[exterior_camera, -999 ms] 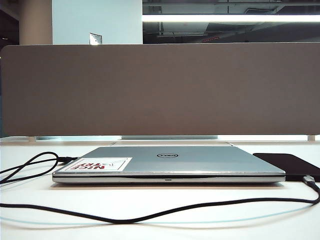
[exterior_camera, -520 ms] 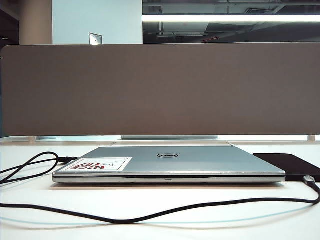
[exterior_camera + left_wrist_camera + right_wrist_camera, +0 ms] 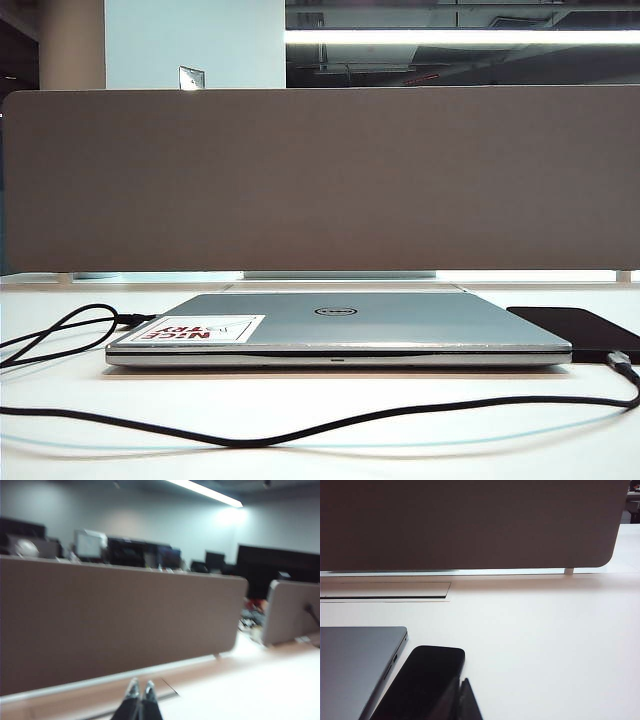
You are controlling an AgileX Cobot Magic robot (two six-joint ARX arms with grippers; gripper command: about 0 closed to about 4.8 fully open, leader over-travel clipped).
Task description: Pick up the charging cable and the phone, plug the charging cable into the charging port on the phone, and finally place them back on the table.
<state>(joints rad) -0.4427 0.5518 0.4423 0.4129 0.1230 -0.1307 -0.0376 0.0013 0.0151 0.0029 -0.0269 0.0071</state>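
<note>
L gripper (image 3: 140,689) is being seen w/ fingertips pressed together, nothing clamped, aimed toward the brown divider panel (image 3: 115,620) over the table (image 3: 250,690); no task item is being shown near it in the left wrist view. R gripper (image 3: 461,685) is being held w/ jaws together, empty, well above the table and back from the phone (image 3: 427,677), which is lying flat beside the laptop (image 3: 355,665). In the exterior view the charging cable (image 3: 300,432) is being shown snaking across the table in front of the laptop, its plug at the phone's near edge; whether it is inserted can't be told.

Both grippers show slim, tapered black fingers (image 3: 134,692) with paler tips.
</note>
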